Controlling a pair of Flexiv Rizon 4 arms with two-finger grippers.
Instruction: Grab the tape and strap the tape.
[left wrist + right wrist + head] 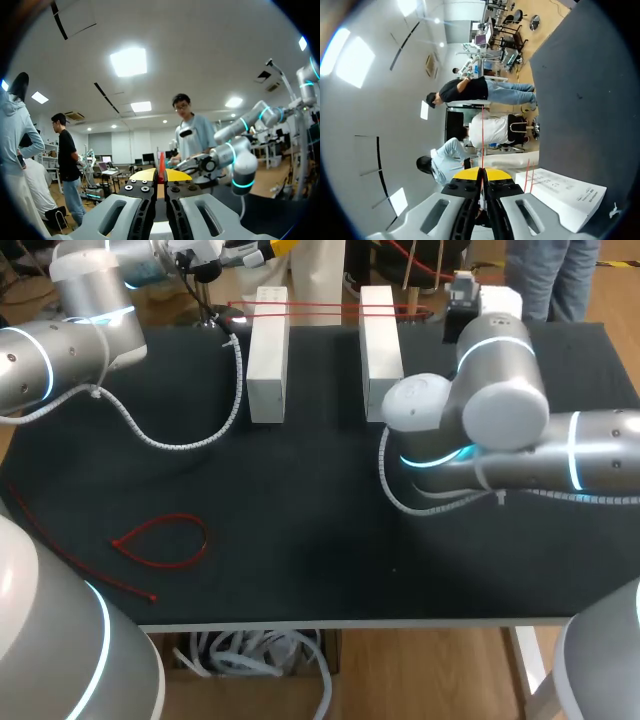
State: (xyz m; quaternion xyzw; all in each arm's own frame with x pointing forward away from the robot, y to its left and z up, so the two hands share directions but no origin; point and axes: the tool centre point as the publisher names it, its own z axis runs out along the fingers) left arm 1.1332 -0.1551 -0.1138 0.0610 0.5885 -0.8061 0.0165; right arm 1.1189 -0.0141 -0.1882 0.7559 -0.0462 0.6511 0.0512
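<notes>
We're pinching red strap (330,308) in left claw (161,174), upper left. Strap lying sideways across two white blocks (268,350), upper middle, long axis left-right. Right claw (482,173) gripping another red strap, beside right block; both arms equally near, we judge.

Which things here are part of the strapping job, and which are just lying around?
In the job:
- red tape, gripped by the left gripper, and another gripped by the right gripper
- left white block and right white block, which the tape crosses

Lying about:
- loose red loop on the black table
</notes>
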